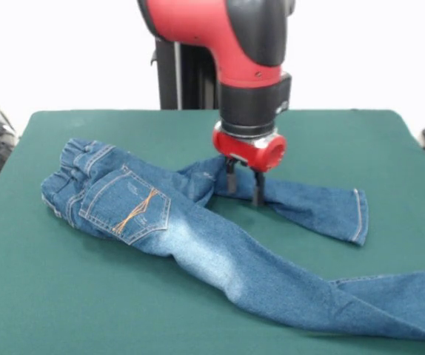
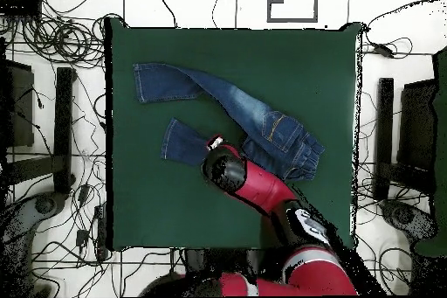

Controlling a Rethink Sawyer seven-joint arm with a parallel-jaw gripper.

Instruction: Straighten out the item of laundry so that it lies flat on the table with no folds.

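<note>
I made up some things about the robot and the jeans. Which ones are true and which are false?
1. The jeans lie on a green table. True.
2. The gripper is over the waistband. False: it is down at one leg, near where the legs meet.
3. Both legs lie straight, side by side. False: they spread apart.
4. A back pocket with orange stitching faces up. True.
</note>
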